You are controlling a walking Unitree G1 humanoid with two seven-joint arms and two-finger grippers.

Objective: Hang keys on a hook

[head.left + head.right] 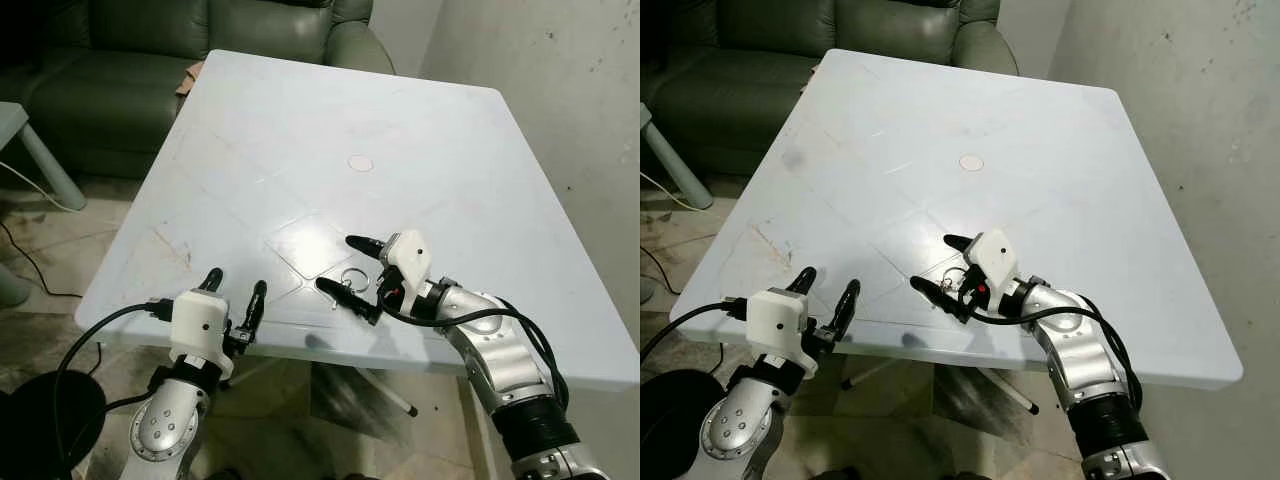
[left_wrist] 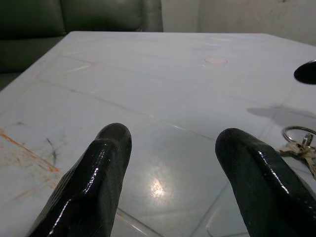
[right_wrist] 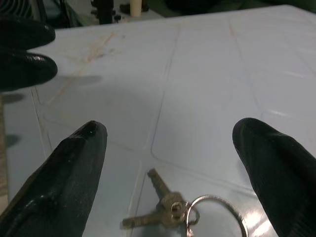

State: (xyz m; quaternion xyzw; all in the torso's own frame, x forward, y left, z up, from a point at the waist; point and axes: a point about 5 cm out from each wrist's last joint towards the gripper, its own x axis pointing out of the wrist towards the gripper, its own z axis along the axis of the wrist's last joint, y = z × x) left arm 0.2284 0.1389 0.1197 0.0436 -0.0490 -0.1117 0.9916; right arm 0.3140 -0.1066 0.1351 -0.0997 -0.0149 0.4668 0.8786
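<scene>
A pale blue plastic table (image 1: 430, 130) stands in front of the robot, with a grey-green sofa (image 1: 130, 60) behind its far edge and a bare wall on the robot's right. The keys (image 1: 350, 282), a small bunch on a round metal ring, lie flat on the table near its near edge, a little to the right of the middle.

The right gripper (image 1: 354, 270) is low over the table, and its two black fingers are spread wide apart. One finger is on the far side of the keys and the other on the near side, so the bunch lies between them. In the right wrist view the keys (image 3: 182, 211) are between the two fingers (image 3: 59, 182), and the fingers do not touch the keys.

The left gripper (image 1: 235, 290) is at the near edge of the table, to the left of the keys and apart from them. Its fingers are also open and hold nothing. In the left wrist view the key ring (image 2: 300, 140) lies just beside one of its fingers (image 2: 261, 177).

A small round mark (image 1: 360, 162) is in the middle of the table top. Some orange scratches (image 1: 170, 245) are on the left part of the surface. A black cable (image 1: 30, 265) lies on the floor on the left.
</scene>
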